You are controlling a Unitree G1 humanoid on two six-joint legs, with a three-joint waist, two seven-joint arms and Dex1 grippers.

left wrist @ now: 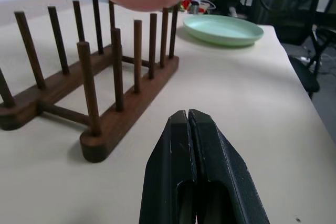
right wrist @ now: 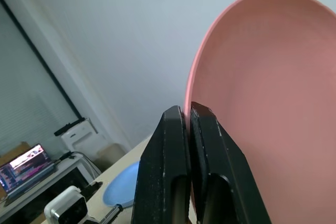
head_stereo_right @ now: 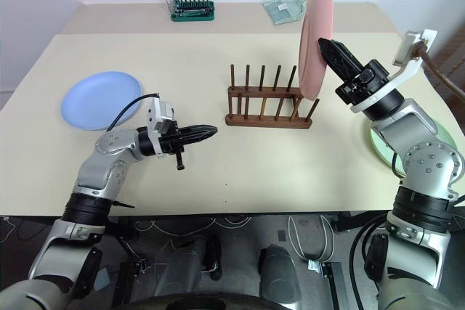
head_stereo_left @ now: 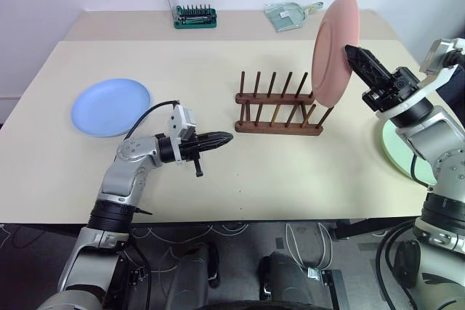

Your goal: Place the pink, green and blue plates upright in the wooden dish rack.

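**Pink plate on edge above the rack's right end**

Nearest me, in the lower left of the head view, my left gripper [head_stereo_left: 218,139] is pressed shut on nothing and points level toward the wooden dish rack [head_stereo_left: 279,110], a short way off its left end. It sits low beside the rack and could snag a rail if I swing it carelessly, so I judge it best kept still.

At the right of the frame, my right gripper [head_stereo_left: 357,59] pinches the rim of the pink plate [head_stereo_left: 334,49], jaws narrow on the edge. The plate stands nearly upright with its lower edge at the rightmost pegs; I cannot tell whether it already touches them.

The main risk, as I see it, is the grip. It is a thin pinch on one edge of a wide disc, so the plate could pivot or slip as I lower it. If the edge lands on a peg top rather than between two pegs, the light rack could tip or slide on the table [head_stereo_left: 290,172].

The green plate [head_stereo_left: 396,152] lies flat at the right edge, partly under my right arm. The blue plate [head_stereo_left: 110,106] lies flat at centre left, well apart from the rack.

Farthest back, a green-based bit case [head_stereo_left: 194,17] and a clear packet [head_stereo_left: 285,14] sit clear of the work.
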